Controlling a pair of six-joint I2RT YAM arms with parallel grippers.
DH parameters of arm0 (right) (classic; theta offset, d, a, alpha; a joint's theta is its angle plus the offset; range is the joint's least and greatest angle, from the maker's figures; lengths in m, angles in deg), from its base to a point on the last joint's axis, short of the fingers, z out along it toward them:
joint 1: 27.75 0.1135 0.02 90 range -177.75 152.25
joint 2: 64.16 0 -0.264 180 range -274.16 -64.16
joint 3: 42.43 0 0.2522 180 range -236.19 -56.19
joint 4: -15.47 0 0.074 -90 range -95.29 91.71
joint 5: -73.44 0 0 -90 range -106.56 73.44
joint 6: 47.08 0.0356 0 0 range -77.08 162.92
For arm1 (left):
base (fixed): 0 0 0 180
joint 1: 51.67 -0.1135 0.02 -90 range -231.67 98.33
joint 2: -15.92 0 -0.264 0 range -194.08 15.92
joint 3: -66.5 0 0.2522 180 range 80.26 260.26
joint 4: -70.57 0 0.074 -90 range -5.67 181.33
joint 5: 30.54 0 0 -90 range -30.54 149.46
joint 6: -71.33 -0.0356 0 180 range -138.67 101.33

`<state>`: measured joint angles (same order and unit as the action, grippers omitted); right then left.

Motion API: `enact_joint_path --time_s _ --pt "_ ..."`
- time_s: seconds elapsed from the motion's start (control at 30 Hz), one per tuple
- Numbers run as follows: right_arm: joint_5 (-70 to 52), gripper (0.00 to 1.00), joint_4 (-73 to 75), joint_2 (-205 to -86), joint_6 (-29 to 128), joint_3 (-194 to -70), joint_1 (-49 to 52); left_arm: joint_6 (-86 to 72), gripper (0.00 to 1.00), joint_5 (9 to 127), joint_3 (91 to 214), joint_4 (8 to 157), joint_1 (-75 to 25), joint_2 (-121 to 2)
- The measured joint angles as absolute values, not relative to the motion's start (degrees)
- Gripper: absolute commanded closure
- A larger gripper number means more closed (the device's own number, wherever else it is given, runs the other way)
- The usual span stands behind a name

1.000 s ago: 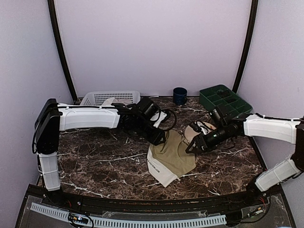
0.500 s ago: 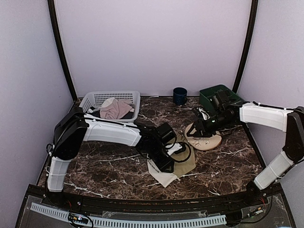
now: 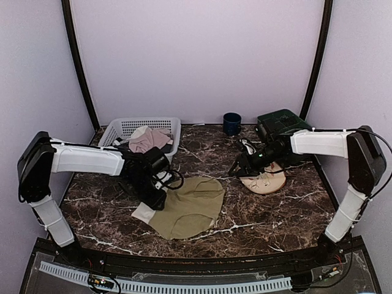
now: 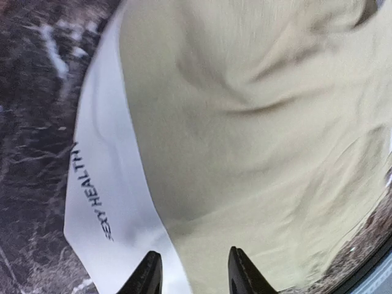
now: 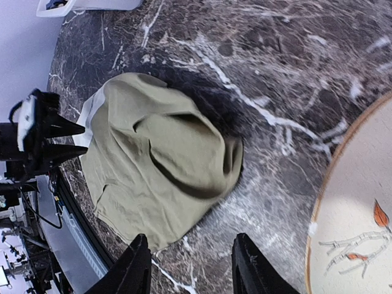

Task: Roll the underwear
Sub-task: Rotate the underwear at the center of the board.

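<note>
The olive-khaki underwear (image 3: 190, 205) lies spread on the marble table, its cream waistband (image 3: 143, 212) at the left end. In the left wrist view the underwear (image 4: 257, 141) fills the frame, and the waistband (image 4: 104, 177) shows dark lettering. My left gripper (image 3: 157, 198) hovers open over the waistband edge, jaws (image 4: 193, 277) apart with nothing pinched. My right gripper (image 3: 240, 168) is open and empty, right of the cloth near the plate. Its view shows the underwear (image 5: 159, 165) ahead of the open jaws (image 5: 191, 269), with a raised fold at the right end.
A round cream plate (image 3: 267, 182) lies by the right gripper and shows in the right wrist view (image 5: 361, 202). A white basket (image 3: 122, 127) at the back left holds a pink garment (image 3: 149, 139). A blue cup (image 3: 231, 123) and a green box (image 3: 278, 119) stand at the back.
The left gripper has dragged the underwear leftward and the cloth now lies spread out wider. The right gripper has shifted left, off the plate.
</note>
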<state>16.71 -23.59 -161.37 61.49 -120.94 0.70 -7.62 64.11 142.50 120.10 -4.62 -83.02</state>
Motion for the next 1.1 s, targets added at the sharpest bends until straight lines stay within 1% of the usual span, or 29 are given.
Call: enact_joint_path --time_s 0.1,0.23,0.37,0.57,0.63,0.73,0.9,0.97,1.1 --pt "16.6 0.59 -23.5 -166.0 61.3 -125.9 3.7 -5.5 0.58 62.3 142.2 118.9 -5.3 -76.3" --pt "15.9 0.62 -23.4 -172.1 60.0 -133.1 7.6 -1.5 0.58 62.7 141.2 114.7 -4.9 -70.2" --pt "14.5 0.68 -23.4 -177.7 58.5 -139.0 10.9 3.8 0.58 63.9 137.0 110.6 -5.0 -68.4" --pt "12.0 0.77 -24.3 -183.9 55.8 -141.5 14.1 10.1 0.58 64.7 131.2 108.3 -5.4 -66.8" --pt "11.3 0.8 -24.7 -184.9 55.0 -140.4 15.1 12.1 0.57 64.7 129.7 108.1 -5.7 -65.3" --pt "11.2 0.84 -24.1 -184.4 53.7 -136.8 16.2 15.6 0.53 64.3 127.9 108.0 -6.5 -62.7" --pt "11.8 0.86 -22.0 -177.5 52.7 -125.7 17.5 25.9 0.51 62.0 123.7 109.9 -7.2 -56.1" --pt "13.0 0.84 -23.2 -173.4 52.1 -120.2 18.2 30.4 0.51 61.5 120.9 111.0 -7.4 -52.4" --pt "18.1 0.77 -27.7 -169.8 49.5 -115.7 21.1 35.2 0.5 61.5 115.2 109.7 -8.1 -48.5"
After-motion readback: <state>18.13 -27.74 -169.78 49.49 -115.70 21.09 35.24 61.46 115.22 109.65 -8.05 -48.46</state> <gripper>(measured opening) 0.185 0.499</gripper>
